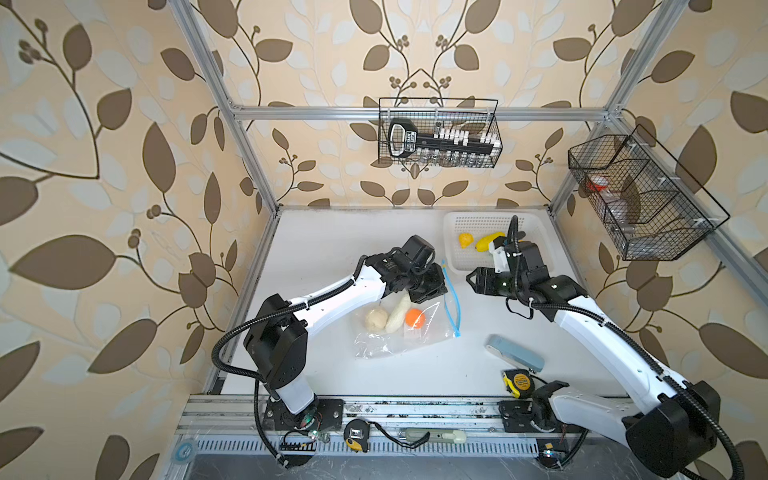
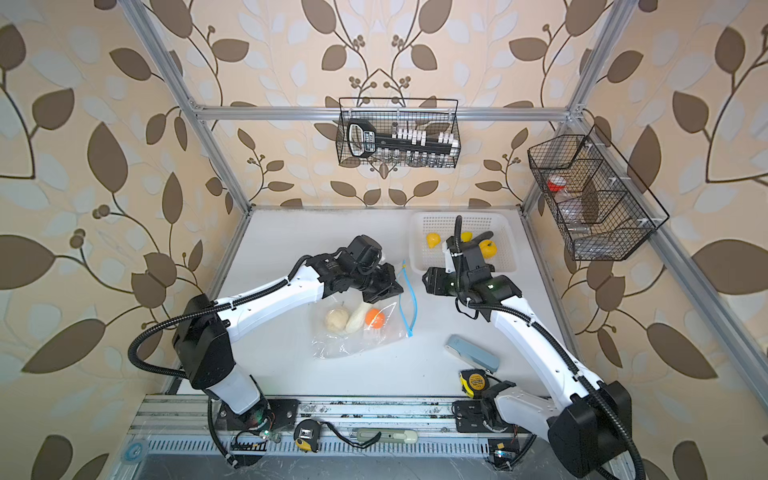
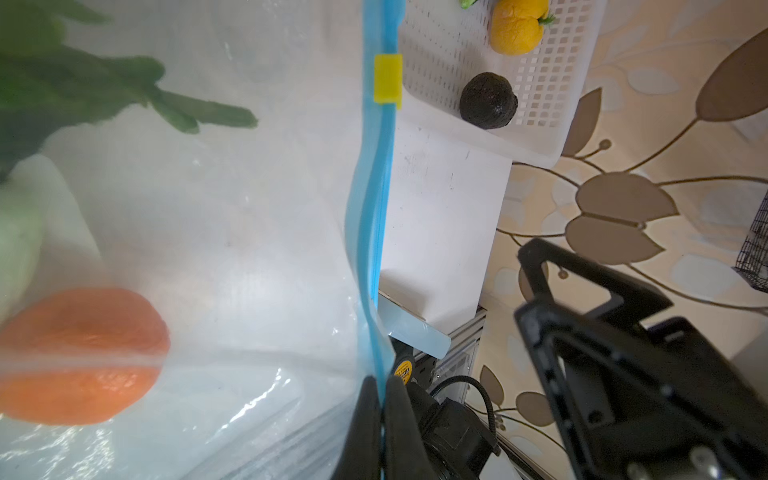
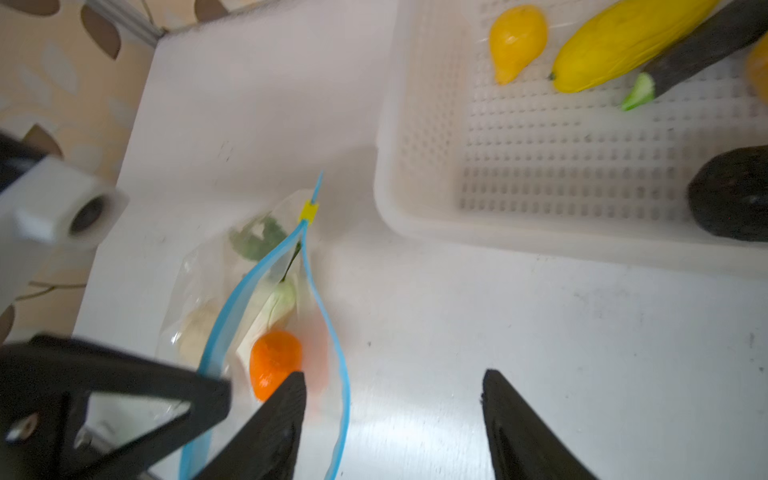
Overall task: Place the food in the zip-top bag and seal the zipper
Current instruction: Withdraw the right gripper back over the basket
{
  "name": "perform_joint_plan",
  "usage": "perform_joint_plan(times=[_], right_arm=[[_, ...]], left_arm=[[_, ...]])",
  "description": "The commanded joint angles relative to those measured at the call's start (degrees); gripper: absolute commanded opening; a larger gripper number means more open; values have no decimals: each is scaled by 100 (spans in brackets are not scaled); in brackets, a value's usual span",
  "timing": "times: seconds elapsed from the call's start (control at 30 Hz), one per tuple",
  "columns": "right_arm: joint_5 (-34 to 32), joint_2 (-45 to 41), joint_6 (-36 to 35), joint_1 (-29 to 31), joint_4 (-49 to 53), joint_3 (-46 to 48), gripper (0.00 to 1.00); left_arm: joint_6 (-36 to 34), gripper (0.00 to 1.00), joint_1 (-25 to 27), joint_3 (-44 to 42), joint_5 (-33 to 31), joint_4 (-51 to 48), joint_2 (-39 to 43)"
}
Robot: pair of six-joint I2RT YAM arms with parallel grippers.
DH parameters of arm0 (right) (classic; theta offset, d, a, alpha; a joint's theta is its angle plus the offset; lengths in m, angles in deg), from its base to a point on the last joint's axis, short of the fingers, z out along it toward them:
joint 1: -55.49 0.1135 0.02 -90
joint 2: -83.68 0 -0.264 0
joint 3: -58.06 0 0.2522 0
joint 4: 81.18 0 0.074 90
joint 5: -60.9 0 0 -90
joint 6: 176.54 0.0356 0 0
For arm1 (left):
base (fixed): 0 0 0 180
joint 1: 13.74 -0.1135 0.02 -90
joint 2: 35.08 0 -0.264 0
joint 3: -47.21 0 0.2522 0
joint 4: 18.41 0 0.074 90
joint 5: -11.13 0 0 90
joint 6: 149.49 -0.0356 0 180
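While the left gripper [image 3: 381,399] is clenched on one lip of the zipper [image 3: 376,208], holding that light-blue strip up, the zip-top bag [image 1: 399,336] lies mid-counter [image 1: 332,249] with its mouth facing right. And look at that mouth: in the right wrist view the two blue lips bow apart into a loop, joined only at the yellow slider [image 4: 308,212] at the far end. Inside the bag, an orange piece [image 1: 414,318] sits nearest the mouth, a pale green-white piece [image 1: 397,316] is just left of it and a beige piece [image 1: 376,320] further left. A leafy green piece [image 3: 62,91] shows through the plastic in the left wrist view. Over to the right gripper [image 1: 473,280]: released, jaws spread wide, hovering just right of the zipper, between the bag and the white basket [image 1: 471,259]. That basket sits far right, and in it lie a small yellow piece [image 4: 517,39], a long yellow piece [image 4: 623,45], a long dark green piece [image 4: 698,45] and a dark round piece [image 4: 731,199]. Near right on the counter, a blue-grey case [image 1: 515,353] and a tape measure [image 1: 518,382]
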Motion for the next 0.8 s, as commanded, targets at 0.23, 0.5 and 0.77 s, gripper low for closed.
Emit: perform_joint_plan(times=[0.23,0.5,0.77], right_arm=[[-1495,1785,950,-637,-964,-994,63],[-1170,3302,940,-1188,-1106,-1978,59],[-1396,4455,953,-1247,-943,-2868,58]], left_arm=[[-30,0,55,-108,36,237,274],[-86,0,61,-108,30,192,330],[-78,0,62,-98,-6,150,342]])
